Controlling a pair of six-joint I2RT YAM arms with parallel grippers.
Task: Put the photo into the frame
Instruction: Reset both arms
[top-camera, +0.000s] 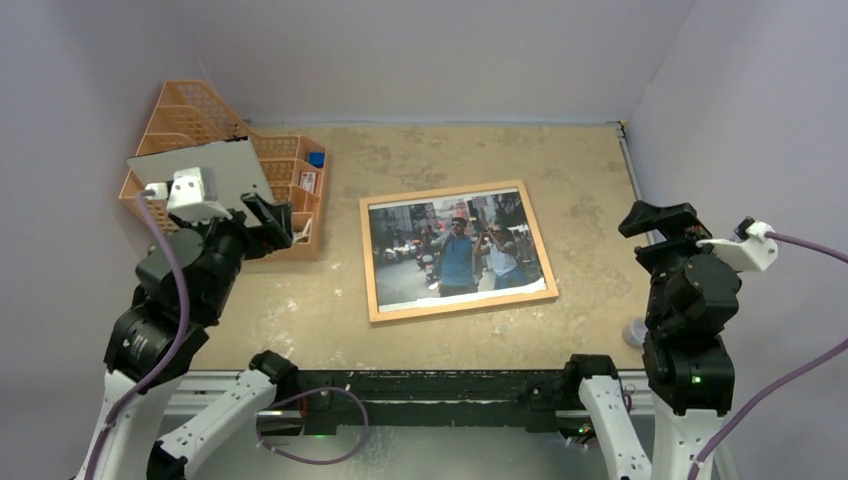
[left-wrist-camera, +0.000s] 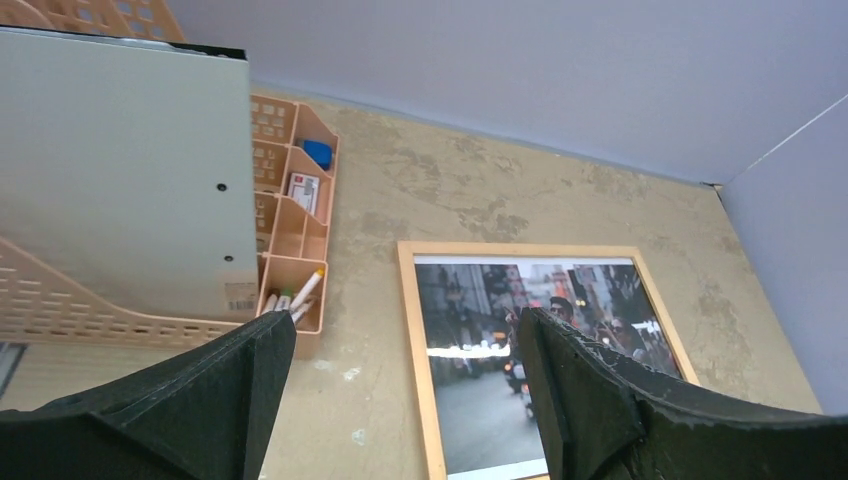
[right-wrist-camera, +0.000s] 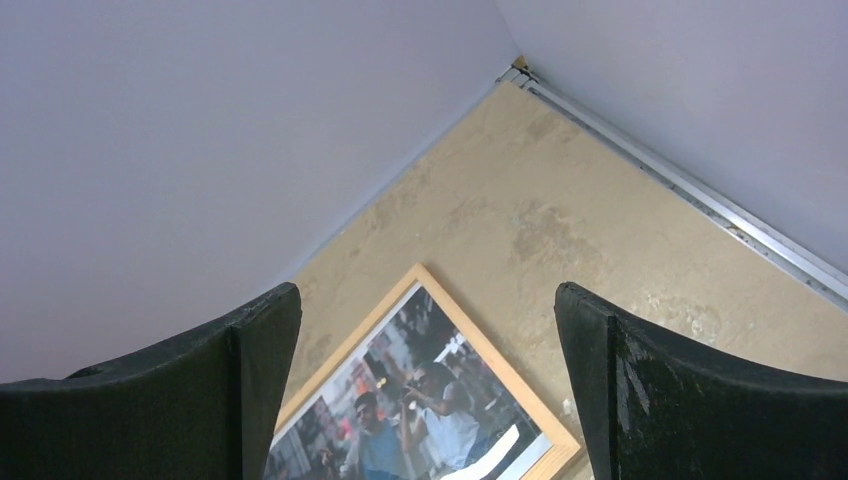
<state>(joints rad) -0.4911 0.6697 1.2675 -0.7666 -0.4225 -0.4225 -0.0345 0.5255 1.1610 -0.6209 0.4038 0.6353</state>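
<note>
The frame (top-camera: 369, 262), thin light wood, lies flat at the table's centre. The photo (top-camera: 455, 250), a street scene with a man in a blue shirt, lies face up inside it. The photo's white near-right corner lies inside the edging. My left gripper (top-camera: 270, 222) is open and empty, raised left of the frame beside the organizer. My right gripper (top-camera: 655, 215) is open and empty, raised right of the frame. The left wrist view shows the frame (left-wrist-camera: 520, 250) and photo (left-wrist-camera: 470, 330) beyond the gripper (left-wrist-camera: 405, 325). The right wrist view shows the frame (right-wrist-camera: 490, 350) and photo (right-wrist-camera: 400, 410) below the gripper (right-wrist-camera: 428, 295).
An orange mesh organizer (top-camera: 290, 170) stands at the back left, with a pale grey sheet (top-camera: 205, 165) leaning in it, markers (left-wrist-camera: 300, 293) and a blue item (top-camera: 316, 158). A small clear object (top-camera: 633, 332) sits by the right arm's base. Walls enclose the table.
</note>
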